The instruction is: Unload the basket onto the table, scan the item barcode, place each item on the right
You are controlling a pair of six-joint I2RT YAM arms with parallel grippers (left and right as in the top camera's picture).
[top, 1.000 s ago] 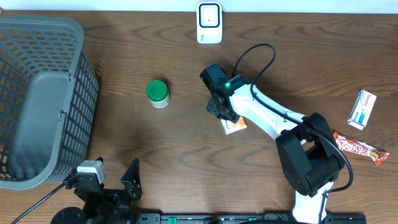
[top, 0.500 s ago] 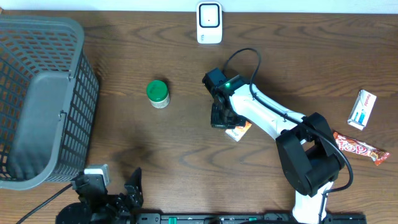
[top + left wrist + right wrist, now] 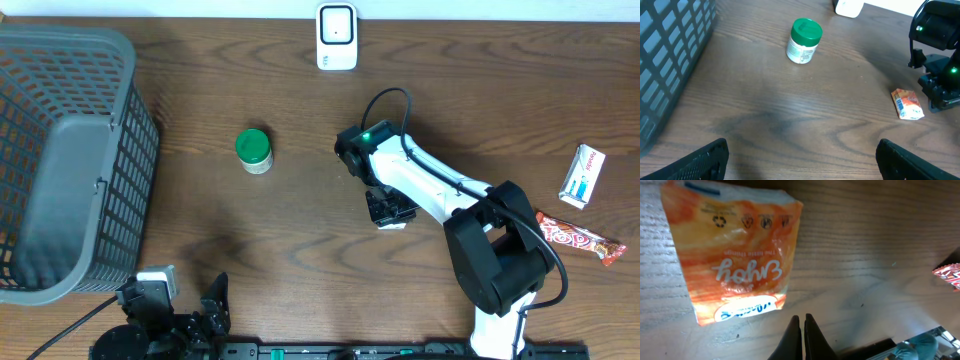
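Observation:
The item, an orange and white packet, lies flat on the wooden table. My right gripper is shut and empty, its tips just short of the packet's near edge. From overhead the right gripper covers most of the packet, and only a pale corner shows. The left wrist view has the packet beside the right arm's wrist. A white scanner stands at the table's far edge. My left gripper hangs open over bare wood at the front left, far from the packet.
A green-lidded jar stands left of centre. A large grey basket fills the left side. At the right lie a blue and white box and a red candy bar.
My right gripper has swung from the packet's far side toward the front of the table and now sits over it. The packet has slid slightly frontward. The left arm has barely shifted.

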